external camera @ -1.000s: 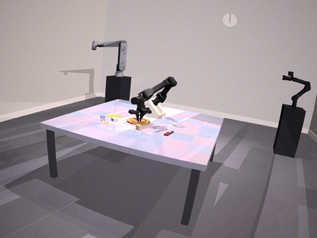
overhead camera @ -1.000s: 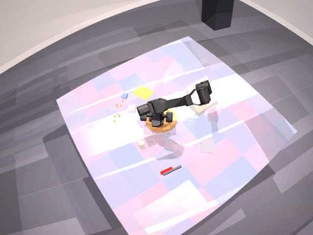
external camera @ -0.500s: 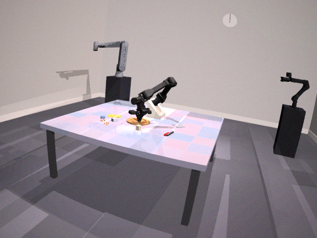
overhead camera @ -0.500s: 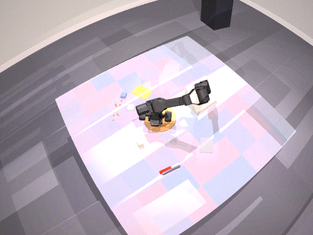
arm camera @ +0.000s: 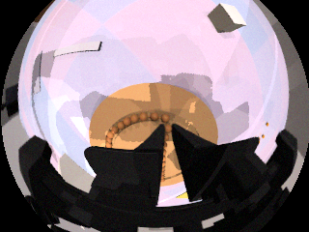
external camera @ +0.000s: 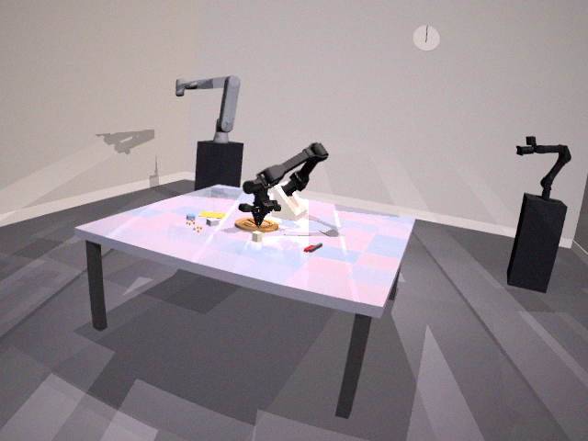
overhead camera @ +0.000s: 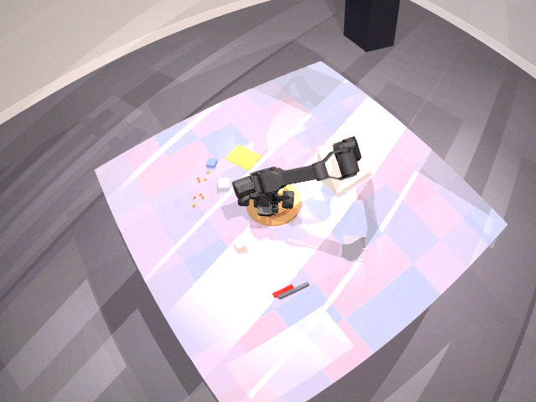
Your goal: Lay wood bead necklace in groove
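The round wooden bead board (overhead camera: 296,206) (external camera: 272,228) (arm camera: 203,111) lies flat on the table under my gripper. The brown wood bead necklace (arm camera: 143,116) lies on the board in the wrist view. One part curves along the groove on the left and top; another runs fairly straight down inside the ring, leaving the groove at right bare. My gripper (overhead camera: 270,210) (external camera: 258,224) (arm camera: 168,128) is low over the board, its tips nearly together and shut on the necklace near the top of the straight run. The fingers hide part of the beads and groove.
A cream cube (overhead camera: 240,248) (external camera: 256,236) (arm camera: 222,19) stands near the board. A white block (overhead camera: 224,183), a blue block (overhead camera: 211,162), a yellow sheet (overhead camera: 243,157) and several small orange pieces lie beyond it. A red bar (overhead camera: 282,291) and a grey bar (overhead camera: 294,290) lie side by side.
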`<state>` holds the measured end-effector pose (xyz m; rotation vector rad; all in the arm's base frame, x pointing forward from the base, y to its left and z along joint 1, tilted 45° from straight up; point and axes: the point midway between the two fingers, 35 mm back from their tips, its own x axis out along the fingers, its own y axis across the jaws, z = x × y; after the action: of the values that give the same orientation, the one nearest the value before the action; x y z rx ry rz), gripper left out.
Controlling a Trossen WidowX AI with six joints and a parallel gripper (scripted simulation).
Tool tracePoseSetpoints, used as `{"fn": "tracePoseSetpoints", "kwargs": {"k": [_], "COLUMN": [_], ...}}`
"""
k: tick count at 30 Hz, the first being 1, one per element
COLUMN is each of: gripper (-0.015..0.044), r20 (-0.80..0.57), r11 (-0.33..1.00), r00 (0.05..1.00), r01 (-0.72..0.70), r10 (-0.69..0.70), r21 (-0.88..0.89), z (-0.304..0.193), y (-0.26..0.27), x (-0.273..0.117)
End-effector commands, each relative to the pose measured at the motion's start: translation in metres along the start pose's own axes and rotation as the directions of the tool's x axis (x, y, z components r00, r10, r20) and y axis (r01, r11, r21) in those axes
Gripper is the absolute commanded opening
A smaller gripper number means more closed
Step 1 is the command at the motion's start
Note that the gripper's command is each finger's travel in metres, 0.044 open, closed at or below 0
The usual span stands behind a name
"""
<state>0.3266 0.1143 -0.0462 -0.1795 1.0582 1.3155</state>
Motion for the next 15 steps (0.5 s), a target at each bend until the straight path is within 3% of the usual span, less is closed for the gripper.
{"fn": "tracePoseSetpoints", "kwargs": {"k": [1,15], "gripper": [0.0,0.0], "r20": [0.0,0.001], "r11": [1.0,1.0], "r00": [1.0,1.0], "r01": [0.001,-0.006], "r10": [-0.001,0.006], "r21": [0.0,0.006], "z": [0.0002,0.0071], "y": [-0.0001,-0.0084], "x": [-0.0002,-0.0061]}}
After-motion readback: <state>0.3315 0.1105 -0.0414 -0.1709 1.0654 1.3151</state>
